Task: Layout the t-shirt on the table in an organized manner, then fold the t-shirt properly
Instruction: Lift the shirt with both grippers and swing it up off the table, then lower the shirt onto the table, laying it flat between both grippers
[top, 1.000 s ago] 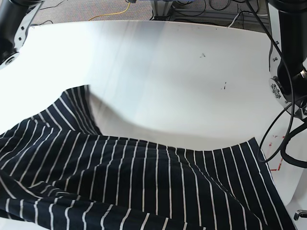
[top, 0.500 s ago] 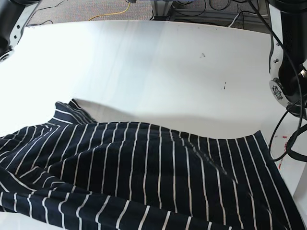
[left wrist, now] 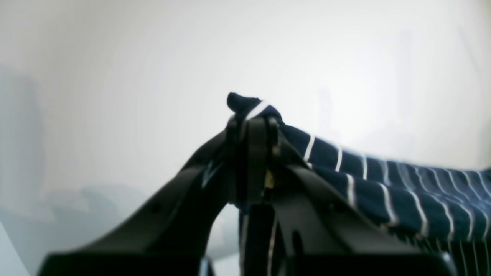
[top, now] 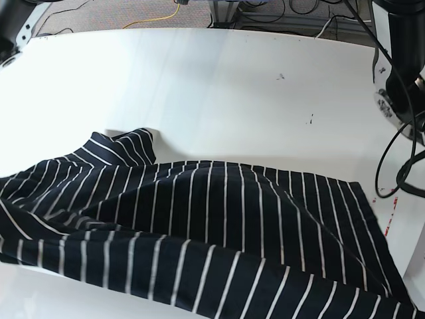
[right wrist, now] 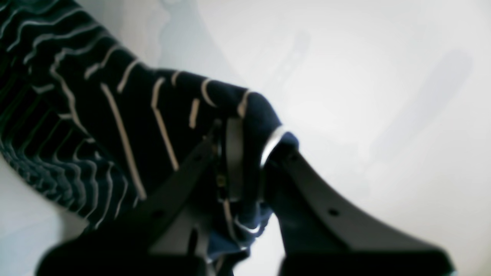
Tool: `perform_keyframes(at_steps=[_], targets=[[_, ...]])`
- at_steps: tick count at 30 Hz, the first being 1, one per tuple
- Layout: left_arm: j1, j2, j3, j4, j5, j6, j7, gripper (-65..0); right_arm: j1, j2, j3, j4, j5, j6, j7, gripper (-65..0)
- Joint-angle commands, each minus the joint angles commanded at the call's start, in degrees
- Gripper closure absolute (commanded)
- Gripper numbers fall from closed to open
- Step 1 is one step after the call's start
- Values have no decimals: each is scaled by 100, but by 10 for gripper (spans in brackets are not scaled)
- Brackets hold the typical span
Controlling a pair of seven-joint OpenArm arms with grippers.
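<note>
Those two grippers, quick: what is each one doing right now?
Left gripper: closed, its fingers pinching a bit of the t-shirt.
Right gripper: closed, also holding the t-shirt.

The left gripper [left wrist: 251, 126] is pinching a fold of the t-shirt [left wrist: 402, 191] between its closed dark fingers [left wrist: 257, 161], a small tuft poking out above the tips. The striped navy fabric is draping away to the right, over the blurred white table [left wrist: 134, 96].
</note>
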Motion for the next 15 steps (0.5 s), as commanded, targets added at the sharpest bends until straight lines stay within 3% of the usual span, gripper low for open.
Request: perform_keyframes(at_steps=[9,15], targets=[[774,-211,-281,0,-571,0,0,0,-1266,-18,905,0,100,0,0,-3],[1284,-519,-738,0,-1108,0,0,0,-2057,-141,1653,0,100,0,0,-3]])
